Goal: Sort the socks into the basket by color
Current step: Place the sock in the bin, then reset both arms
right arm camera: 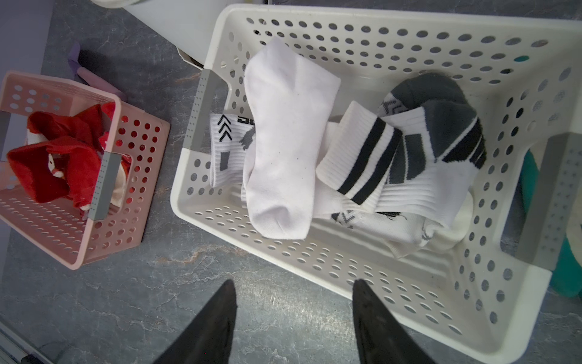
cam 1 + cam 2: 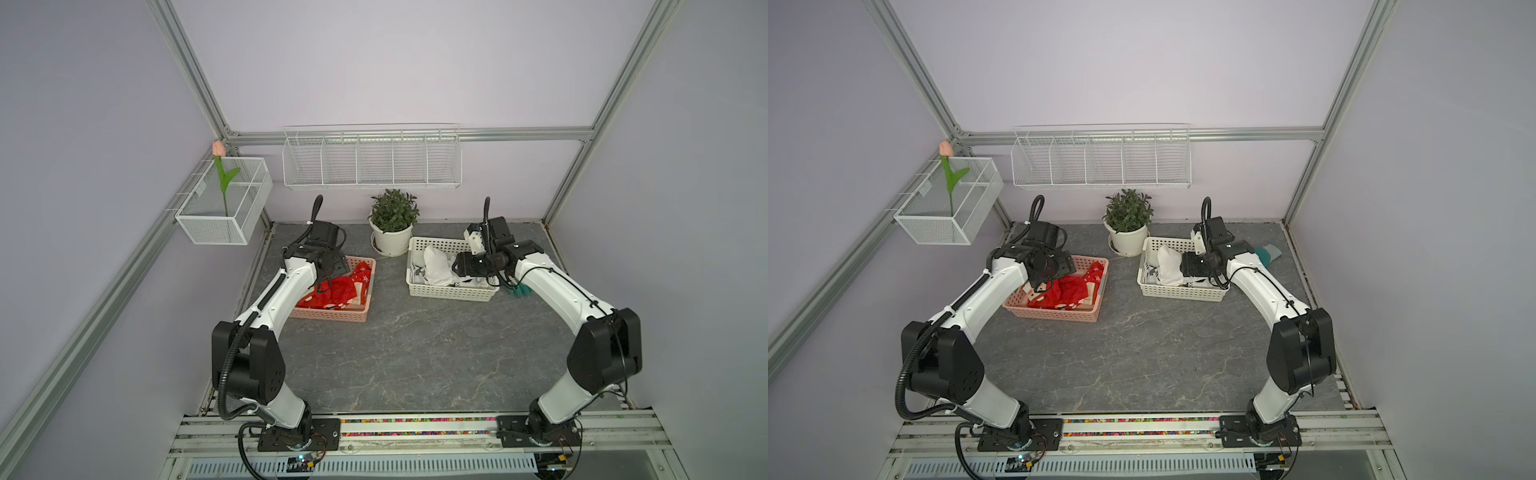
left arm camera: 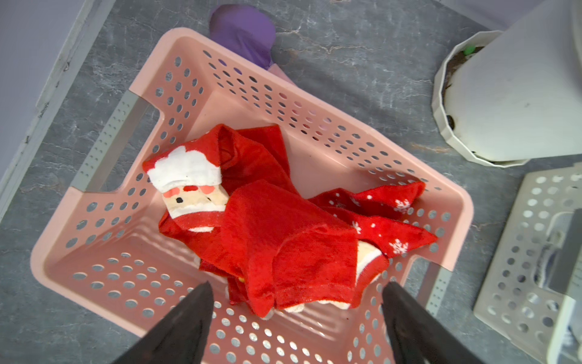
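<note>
Left of potted plant (image 2: pixel 392 224), left tool (image 3: pixel 297 285) hung splayed, empty, over red socks (image 3: pixel 277 227) in pink basket (image 3: pixel 239 88); right tool (image 1: pixel 294 281) gaped empty by separately basketed white socks (image 1: pixel 280 141).

Table front: your widest free room is the slab (image 2: pixel 395 353), bare between the arms.
Basket gap: you can pass between the pink basket (image 2: pixel 332 316) and the white basket (image 2: pixel 451 293); the potted plant (image 2: pixel 392 232) closes the far end.
Pink basket: red socks (image 3: pixel 283 239) fill the middle; bare floor shows along the long sides.
White basket: white socks (image 1: pixel 280 141) cover most of its floor.
</note>
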`<state>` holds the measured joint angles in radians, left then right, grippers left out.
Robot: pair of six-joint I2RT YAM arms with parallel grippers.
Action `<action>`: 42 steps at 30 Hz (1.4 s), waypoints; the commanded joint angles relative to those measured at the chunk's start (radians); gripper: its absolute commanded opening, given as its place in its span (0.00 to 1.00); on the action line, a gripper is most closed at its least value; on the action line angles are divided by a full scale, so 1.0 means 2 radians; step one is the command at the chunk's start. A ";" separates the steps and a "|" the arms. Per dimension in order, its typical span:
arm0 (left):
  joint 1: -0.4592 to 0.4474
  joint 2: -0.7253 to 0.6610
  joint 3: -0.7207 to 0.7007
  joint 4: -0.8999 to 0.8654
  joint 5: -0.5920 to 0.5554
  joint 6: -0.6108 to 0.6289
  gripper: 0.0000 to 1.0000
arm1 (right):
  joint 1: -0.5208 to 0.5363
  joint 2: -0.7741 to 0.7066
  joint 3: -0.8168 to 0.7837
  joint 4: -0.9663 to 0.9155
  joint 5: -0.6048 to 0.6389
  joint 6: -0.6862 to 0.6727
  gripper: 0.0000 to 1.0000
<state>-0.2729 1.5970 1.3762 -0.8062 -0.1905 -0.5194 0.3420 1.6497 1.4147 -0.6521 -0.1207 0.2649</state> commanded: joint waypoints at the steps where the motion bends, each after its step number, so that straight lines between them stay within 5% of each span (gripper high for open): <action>1: -0.002 -0.013 -0.010 0.018 0.022 0.016 0.87 | 0.002 -0.029 -0.019 0.012 0.001 0.001 0.61; 10: -0.024 -0.064 -0.038 0.078 0.011 0.070 0.87 | 0.000 -0.080 -0.062 0.045 0.012 -0.019 0.63; 18: -0.026 -0.131 -0.107 0.155 -0.045 0.126 0.85 | -0.004 -0.118 -0.098 0.052 0.061 -0.036 0.98; 19: -0.026 -0.143 -0.122 0.170 -0.058 0.137 0.85 | -0.005 -0.124 -0.104 0.057 0.069 -0.038 0.89; 25: -0.026 -0.203 -0.232 0.287 -0.133 0.188 0.87 | -0.012 -0.177 -0.184 0.129 0.140 -0.048 0.88; 34: 0.013 -0.195 -0.339 0.436 -0.226 0.214 0.95 | -0.023 -0.299 -0.413 0.417 0.256 -0.123 0.89; 42: 0.032 -0.140 -0.395 0.590 -0.219 0.249 0.99 | -0.058 -0.253 -0.465 0.506 0.276 -0.125 0.89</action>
<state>-0.2134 1.2888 0.6121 0.2012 -0.6212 -0.0647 0.2451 1.1065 0.5102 0.2096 0.3927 0.0425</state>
